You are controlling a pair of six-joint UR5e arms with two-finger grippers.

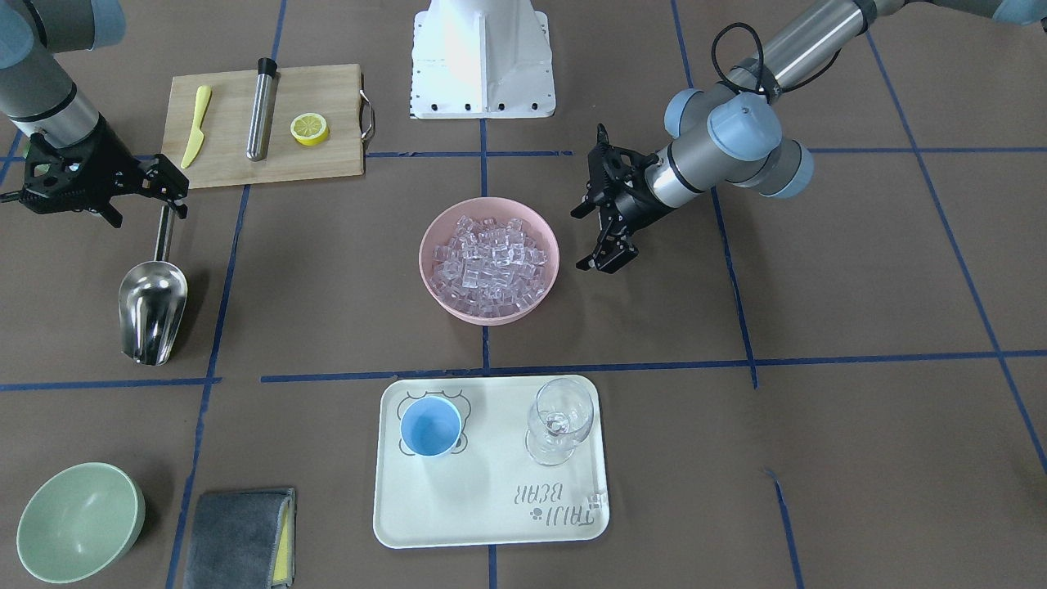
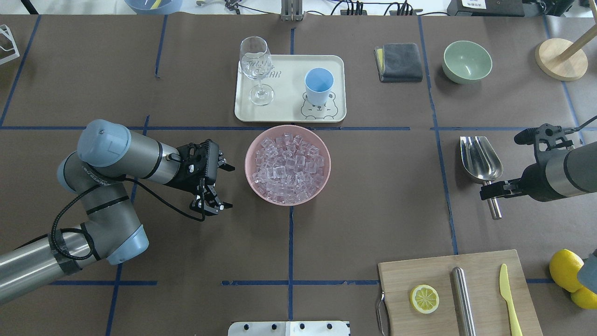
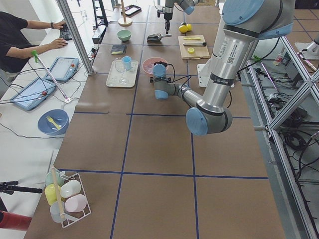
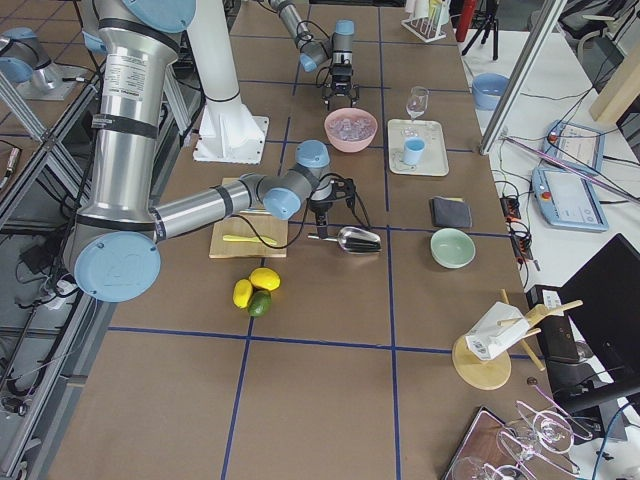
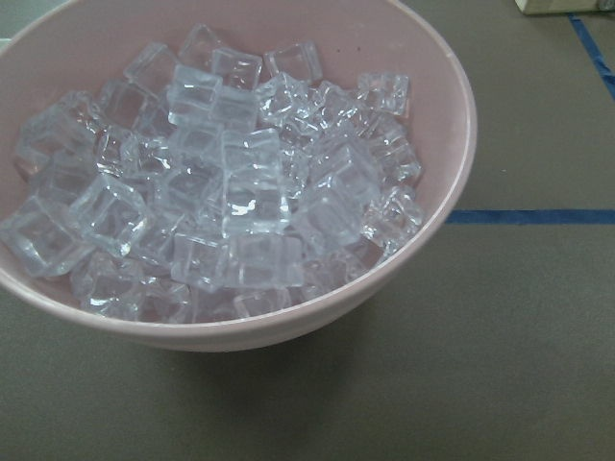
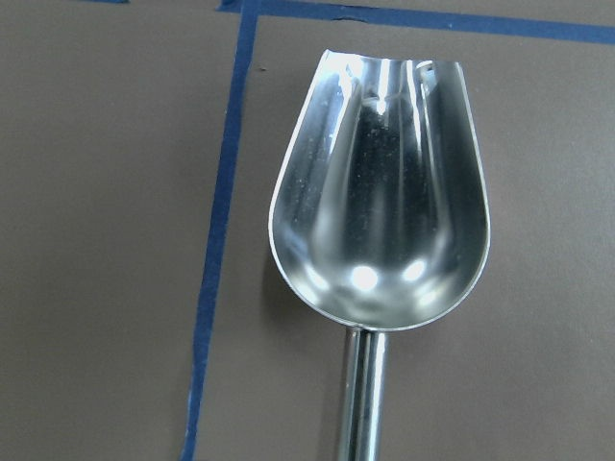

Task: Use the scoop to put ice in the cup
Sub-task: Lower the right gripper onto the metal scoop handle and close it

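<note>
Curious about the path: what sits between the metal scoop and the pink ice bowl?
Only bare table and one blue tape line separate the scoop and the pink bowl, as the overhead view shows.

I'm reading a wide stretch of bare table (image 2: 382,186) lying open between the scoop (image 2: 480,161) on the right and the pink bowl (image 2: 249,156) in the middle. The left gripper (image 2: 227,186), jaws spread, is sitting just left of the bowl and blocking that side. On the far side, the tray (image 2: 289,107) is lying just beside the bowl's rim. On it the wine glass (image 2: 255,65) is standing left of the cup (image 2: 319,86), apart from it, and the cup's right side is staying open. The cutting board (image 2: 406,275) is lying near-right, just short of the scoop's handle end.
</note>
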